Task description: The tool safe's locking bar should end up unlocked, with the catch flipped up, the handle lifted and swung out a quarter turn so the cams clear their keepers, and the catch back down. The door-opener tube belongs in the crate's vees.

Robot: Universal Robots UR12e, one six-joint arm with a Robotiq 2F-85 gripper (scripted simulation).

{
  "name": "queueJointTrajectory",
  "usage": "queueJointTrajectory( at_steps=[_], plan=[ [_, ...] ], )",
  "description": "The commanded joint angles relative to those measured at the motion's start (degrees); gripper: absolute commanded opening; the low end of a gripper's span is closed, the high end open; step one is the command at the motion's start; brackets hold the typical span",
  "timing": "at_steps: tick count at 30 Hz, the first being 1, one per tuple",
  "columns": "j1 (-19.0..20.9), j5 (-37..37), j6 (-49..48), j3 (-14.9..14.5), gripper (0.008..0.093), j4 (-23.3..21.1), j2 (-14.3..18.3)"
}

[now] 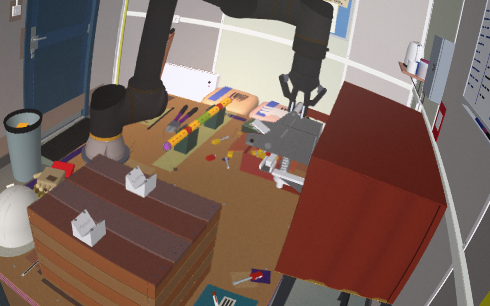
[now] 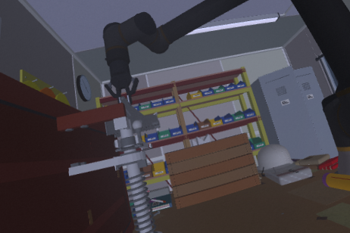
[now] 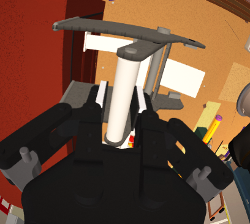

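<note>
The locking bar's lower part shows below its grey plates on the red tool safe [image 1: 373, 185]. Its white handle [image 3: 123, 96] points up between my fingers. My gripper [image 3: 121, 96] is open around it and holds nothing. It hangs above the mechanism [image 1: 288, 135] at the safe's front [image 2: 123, 98]. The spring-wrapped bar [image 2: 137, 190] runs down the safe's face. The yellow door-opener tube [image 1: 198, 122] with purple ends rests on green stands on a mat at the back of the table. The wooden crate [image 1: 123, 235] stands at the near left, with two white vees [image 1: 140, 181] [image 1: 88, 227] on top, both empty.
Behind the work lie pillows and a white heater by the wall. A grey bin [image 1: 22, 145] and white hard hat [image 1: 8, 217] sit left of the crate. Small tools scatter over the brown table between crate and safe.
</note>
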Motion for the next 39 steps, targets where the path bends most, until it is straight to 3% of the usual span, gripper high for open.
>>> queueJointTrajectory(
  at_steps=[1,6,21,39],
  plan=[
    [0.00,0.00,0.00,-0.05,0.0335,-0.02,-0.02],
    [0.00,0.00,0.00,-0.05,0.0435,-0.02,-0.02],
    [0.00,0.00,0.00,-0.46,0.0440,0.45,-0.08],
    [0.00,0.00,0.00,-7.21,0.0440,7.54,-0.42]
  ],
)
